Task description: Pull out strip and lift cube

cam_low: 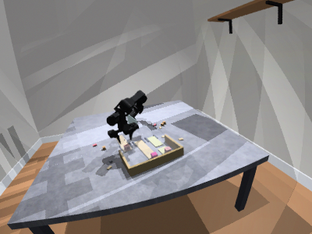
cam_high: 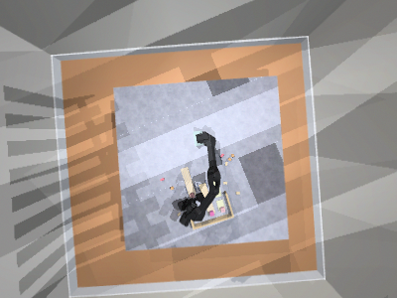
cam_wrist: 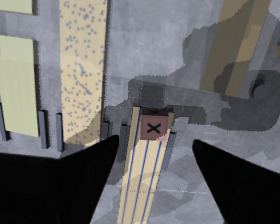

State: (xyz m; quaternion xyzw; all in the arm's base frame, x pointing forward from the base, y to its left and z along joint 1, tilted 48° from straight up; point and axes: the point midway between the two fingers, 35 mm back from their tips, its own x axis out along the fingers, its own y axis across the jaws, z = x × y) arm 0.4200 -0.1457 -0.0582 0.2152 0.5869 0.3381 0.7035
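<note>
Grey patchwork bench [cam_high: 149, 109] on orange floor [cam_high: 89, 129], black arm [cam_high: 212, 164] bent over a wooden tray [cam_high: 229, 206], tan strip [cam_high: 188, 180] beside it, small scattered bits nearby

The blue-lined tan strip [cam_wrist: 145, 170] lies flat on the grey table, in one piece as far as it shows. At its far end sits the labelled cube [cam_wrist: 153, 128], pinkish-brown with a black X on top, sitting upright and square.

Matt stone-grey table [cam_low: 218, 156], wooden tray [cam_low: 156, 165] (pale), glossy black hand [cam_wrist: 155, 165].
</note>
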